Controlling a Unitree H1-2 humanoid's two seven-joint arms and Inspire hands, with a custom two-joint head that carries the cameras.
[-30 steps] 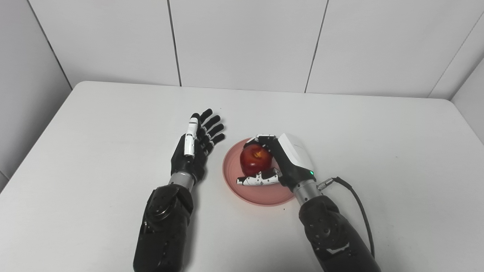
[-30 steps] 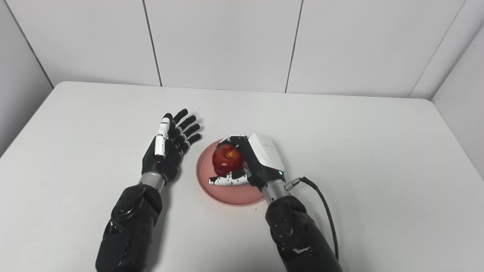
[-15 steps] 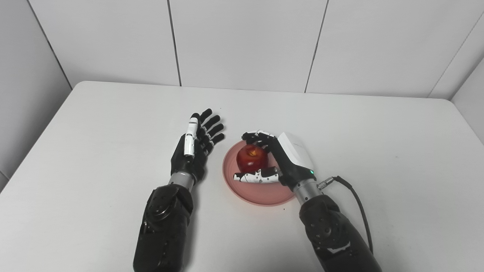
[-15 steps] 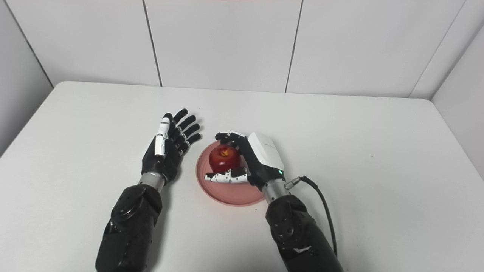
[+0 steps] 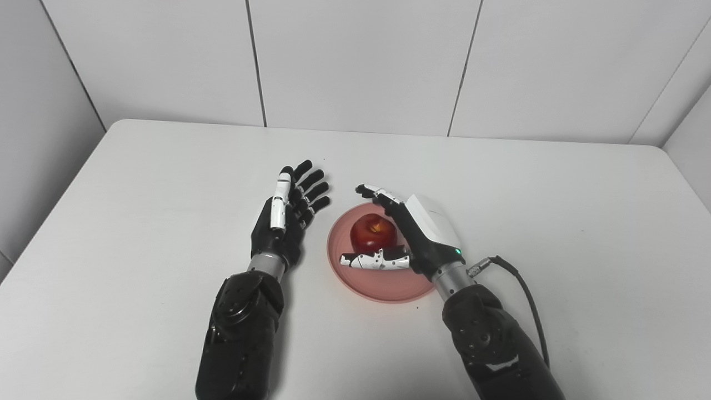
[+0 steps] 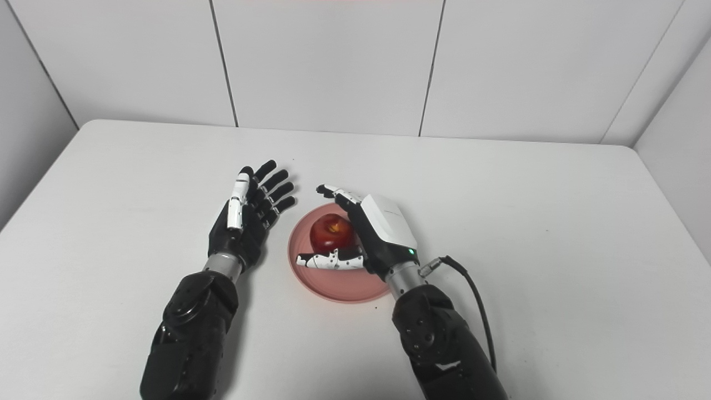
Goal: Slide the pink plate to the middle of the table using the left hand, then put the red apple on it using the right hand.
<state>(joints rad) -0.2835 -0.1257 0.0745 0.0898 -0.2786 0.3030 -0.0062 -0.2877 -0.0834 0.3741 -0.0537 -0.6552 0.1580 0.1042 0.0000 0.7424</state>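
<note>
One red apple [image 5: 373,233] sits on one pink plate [image 5: 377,280], near the middle of the white table [image 5: 555,222]. The apple is round and glossy, with a yellow-orange spot around the stem hollow on top. The plate is round, shallow and matte, with a low rim; its right part is hidden behind the right robot hand [image 5: 414,236] and its wrist.

There are two robot hands. The right robot hand is spread: its fingers [image 5: 373,193] reach out straight past the far side of the apple, and its thumb [image 5: 371,260], white with black dots, lies in front of the apple, over the plate. Whether the palm touches the apple is hard to say, because the black edge of the hand lies right next to it. A small green light shows near the wrist, and one black cable [image 5: 525,300] goes in a loop from the wrist to the table.

The left robot hand [image 5: 286,216] rests on the table just beside the plate, on its left, apart from the rim. It is spread and holds nothing; its fingers are black and ribbed, one has white segments. Both forearms are dark, shiny and cut off by the bottom edge.
</note>
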